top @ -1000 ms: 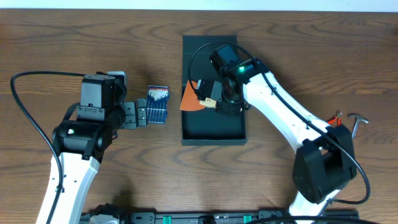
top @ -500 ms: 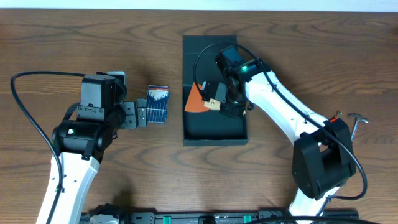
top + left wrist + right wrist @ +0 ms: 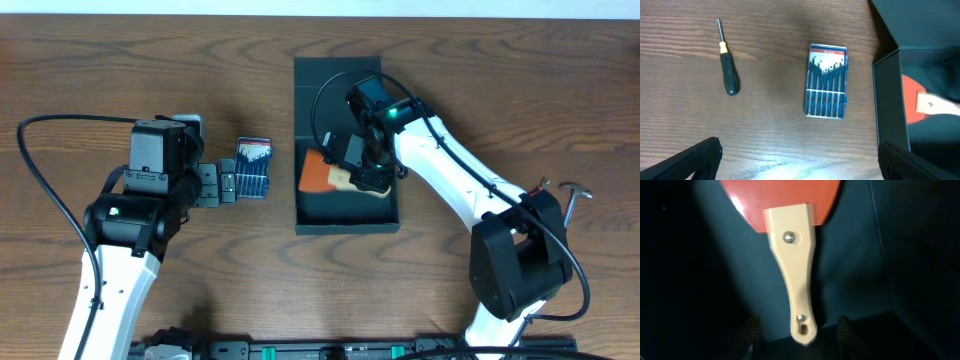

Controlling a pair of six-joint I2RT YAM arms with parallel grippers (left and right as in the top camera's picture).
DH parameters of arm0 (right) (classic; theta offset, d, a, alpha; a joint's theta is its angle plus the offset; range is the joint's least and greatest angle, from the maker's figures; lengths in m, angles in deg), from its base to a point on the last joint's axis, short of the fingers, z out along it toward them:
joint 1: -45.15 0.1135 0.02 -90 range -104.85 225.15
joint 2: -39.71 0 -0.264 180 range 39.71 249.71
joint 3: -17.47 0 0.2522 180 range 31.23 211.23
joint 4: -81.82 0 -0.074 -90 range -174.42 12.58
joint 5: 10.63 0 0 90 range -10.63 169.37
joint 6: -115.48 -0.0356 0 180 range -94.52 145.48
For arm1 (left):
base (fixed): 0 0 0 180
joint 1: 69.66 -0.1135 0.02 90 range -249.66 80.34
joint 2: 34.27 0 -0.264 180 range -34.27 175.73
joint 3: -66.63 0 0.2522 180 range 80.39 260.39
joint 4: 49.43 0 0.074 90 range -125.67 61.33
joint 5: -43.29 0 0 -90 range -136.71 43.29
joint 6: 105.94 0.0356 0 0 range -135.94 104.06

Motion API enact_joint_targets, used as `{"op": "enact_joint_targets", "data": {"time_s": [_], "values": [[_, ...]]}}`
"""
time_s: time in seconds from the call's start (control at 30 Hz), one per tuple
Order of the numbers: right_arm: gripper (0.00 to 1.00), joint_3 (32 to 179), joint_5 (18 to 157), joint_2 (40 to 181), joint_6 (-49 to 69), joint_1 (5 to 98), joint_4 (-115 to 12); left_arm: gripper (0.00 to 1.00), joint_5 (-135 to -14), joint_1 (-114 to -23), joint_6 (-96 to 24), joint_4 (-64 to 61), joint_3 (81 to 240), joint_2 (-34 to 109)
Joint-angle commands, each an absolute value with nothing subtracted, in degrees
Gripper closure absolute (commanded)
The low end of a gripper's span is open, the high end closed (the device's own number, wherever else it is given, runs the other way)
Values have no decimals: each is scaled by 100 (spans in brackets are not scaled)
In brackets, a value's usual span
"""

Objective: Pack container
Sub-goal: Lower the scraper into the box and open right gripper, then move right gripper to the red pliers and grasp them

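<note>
The dark teal container stands open at the table's middle, its flap lid laid back. It also shows in the left wrist view. A scraper with an orange blade and a beige handle lies flat inside it, against the left wall. In the right wrist view the scraper rests on the box floor. My right gripper hangs over the handle end, and its fingers are open, apart from the handle on both sides. My left gripper is open and empty over bare table.
A small blue case of screwdriver bits lies left of the container, also in the left wrist view. A black-handled screwdriver lies further left. A hammer and a red-handled tool lie at the far right.
The right gripper has brought the scraper from tilted over the box's left wall down flat inside the box and let go of it. The left arm has not moved.
</note>
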State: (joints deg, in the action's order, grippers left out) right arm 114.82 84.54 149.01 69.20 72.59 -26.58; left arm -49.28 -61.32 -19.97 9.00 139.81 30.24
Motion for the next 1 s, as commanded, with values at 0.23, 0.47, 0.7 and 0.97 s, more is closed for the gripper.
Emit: {"op": "enact_joint_targets", "data": {"time_s": [0.23,0.47,0.7,0.97], "values": [[47,11478,8567,14875,6708,7222,-2732,2,-4840,-6160,-1901,909,14112,3046],[42,12254,8250,14485,5098,7122,-2760,2,-4840,-6160,-1899,906,14112,3046],[36,13515,7315,13710,2221,5922,-1650,2,-4843,-6160,-1903,913,14112,3046],[30,13498,6775,13200,-493,3428,99,2,-4843,-6160,-1903,930,14112,3046]]}}
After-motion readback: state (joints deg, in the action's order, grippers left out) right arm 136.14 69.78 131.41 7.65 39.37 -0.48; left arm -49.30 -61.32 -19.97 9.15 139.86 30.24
